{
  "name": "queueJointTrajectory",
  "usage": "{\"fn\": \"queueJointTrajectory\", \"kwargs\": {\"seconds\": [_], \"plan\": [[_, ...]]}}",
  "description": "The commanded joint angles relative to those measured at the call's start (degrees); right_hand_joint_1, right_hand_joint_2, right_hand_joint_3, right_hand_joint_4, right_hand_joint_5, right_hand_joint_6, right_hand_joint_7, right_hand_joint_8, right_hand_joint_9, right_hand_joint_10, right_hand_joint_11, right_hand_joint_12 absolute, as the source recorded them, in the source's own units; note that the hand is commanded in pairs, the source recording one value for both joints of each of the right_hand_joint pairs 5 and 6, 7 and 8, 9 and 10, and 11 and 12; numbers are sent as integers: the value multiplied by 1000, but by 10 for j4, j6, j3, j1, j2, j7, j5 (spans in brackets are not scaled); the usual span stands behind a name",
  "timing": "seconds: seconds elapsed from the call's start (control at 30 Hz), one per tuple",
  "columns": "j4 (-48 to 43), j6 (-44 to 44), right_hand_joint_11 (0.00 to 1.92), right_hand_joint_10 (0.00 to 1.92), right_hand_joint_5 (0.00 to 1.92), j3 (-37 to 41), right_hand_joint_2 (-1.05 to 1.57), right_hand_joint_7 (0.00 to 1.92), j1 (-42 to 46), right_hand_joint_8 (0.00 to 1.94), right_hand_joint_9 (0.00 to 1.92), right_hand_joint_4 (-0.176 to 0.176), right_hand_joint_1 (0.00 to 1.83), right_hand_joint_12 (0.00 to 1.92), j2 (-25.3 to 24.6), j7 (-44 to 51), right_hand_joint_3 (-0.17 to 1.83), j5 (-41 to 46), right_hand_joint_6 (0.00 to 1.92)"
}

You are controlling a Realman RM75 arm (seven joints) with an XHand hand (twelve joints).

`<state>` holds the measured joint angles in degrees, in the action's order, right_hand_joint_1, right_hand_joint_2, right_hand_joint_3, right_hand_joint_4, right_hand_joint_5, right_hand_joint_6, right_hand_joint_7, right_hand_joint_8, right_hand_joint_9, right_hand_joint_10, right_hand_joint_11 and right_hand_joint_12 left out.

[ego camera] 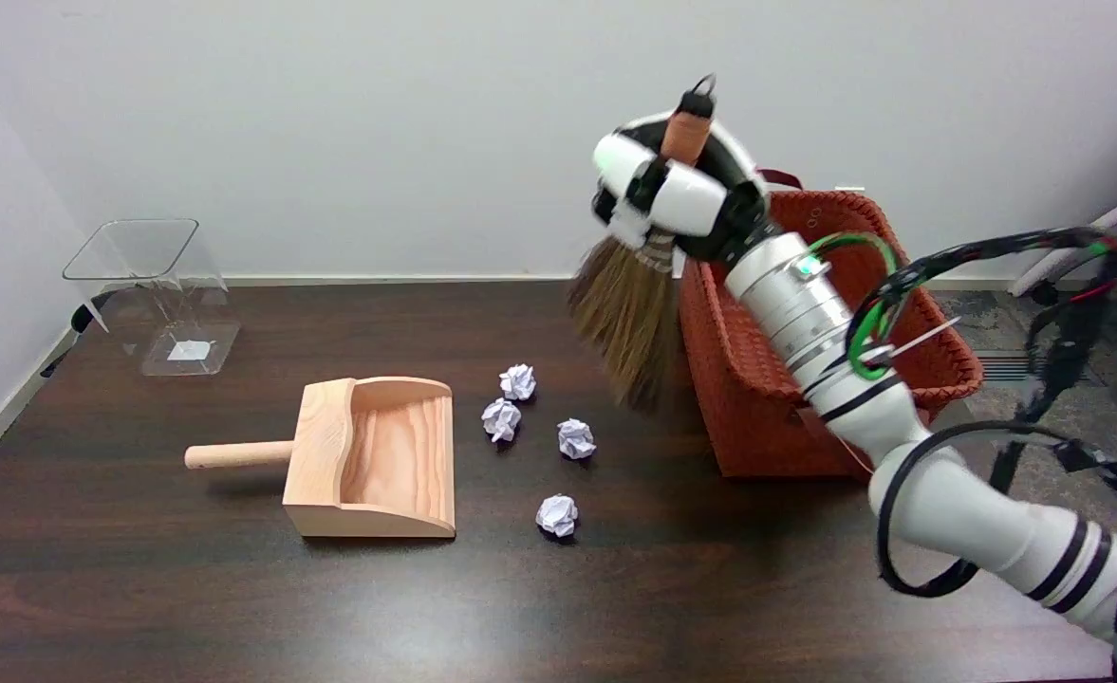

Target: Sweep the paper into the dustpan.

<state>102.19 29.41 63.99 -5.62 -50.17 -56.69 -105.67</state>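
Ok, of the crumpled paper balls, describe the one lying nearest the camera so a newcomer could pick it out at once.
Start at the wooden dustpan on the dark table, its open side facing right toward four white paper balls. The one meant is the paper ball level with the dustpan's near front corner. It lies apart, closer to the camera than the other three, which cluster farther back.

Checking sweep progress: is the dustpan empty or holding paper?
Empty. The dustpan shows bare wood inside; all four paper balls lie on the table beside its open edge.
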Motion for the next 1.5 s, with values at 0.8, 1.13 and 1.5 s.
{"fn": "queueJointTrajectory", "kwargs": {"seconds": [0.8, 1.13, 1.5], "plan": [[-139, 13, 1784, 1920, 1920, -90, 1096, 1920, -72, 1920, 1920, 0, 1147, 1784, -154, 306, 1209, 5, 1920], [-220, 54, 1781, 1920, 1920, -126, 1125, 1920, -108, 1920, 1920, 0, 1150, 1781, -234, 424, 1189, 5, 1920], [-289, 79, 1777, 1920, 1920, -128, 1154, 1920, -142, 1920, 1920, 0, 1162, 1777, -229, 450, 1116, 8, 1920]]}}
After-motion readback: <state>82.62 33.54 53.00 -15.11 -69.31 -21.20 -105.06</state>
